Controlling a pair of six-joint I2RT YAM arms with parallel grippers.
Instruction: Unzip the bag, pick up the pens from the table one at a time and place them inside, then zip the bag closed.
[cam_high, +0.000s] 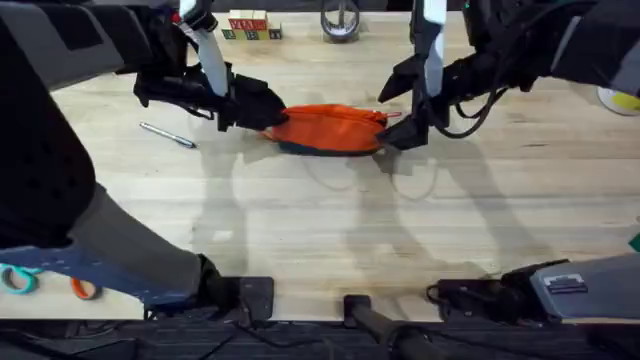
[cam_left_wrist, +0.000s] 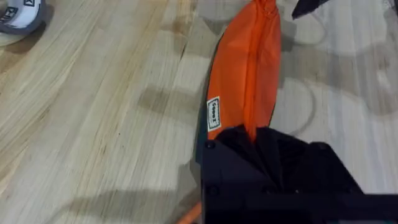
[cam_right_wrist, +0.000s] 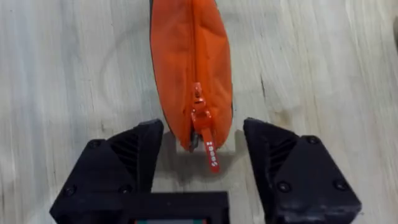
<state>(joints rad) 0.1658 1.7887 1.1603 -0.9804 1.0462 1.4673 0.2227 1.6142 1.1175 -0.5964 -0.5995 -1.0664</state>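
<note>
Both grippers sit at opposite ends of the bag (cam_high: 330, 129), which lies lengthwise between them on the table (cam_high: 330, 220). Reaching in from the lower left base, the left arm stretches forward and bends inward, so that the left gripper (cam_high: 262, 112) comes down on the bag's left end. From the left wrist camera, its black fingers (cam_left_wrist: 273, 155) are closed together over that end of the orange fabric, just past a small white label (cam_left_wrist: 213, 114) on the bag's side, and the bag runs straight away from them.

On the other side, the right arm angles in from the right, its wrist dropping so that the right gripper (cam_high: 402, 132) points at the bag's right end. Its two fingers (cam_right_wrist: 134, 155) are spread wide apart, one on each side of the bag's tip without touching it. Midway between them hangs the orange zipper pull (cam_right_wrist: 205, 140), free of either finger; the zipper line leads away from it along the top of the bag and looks closed.

Out beyond the left gripper, well apart from the bag, a silver-grey pen (cam_high: 167, 135) lies on the bare wood.
</note>
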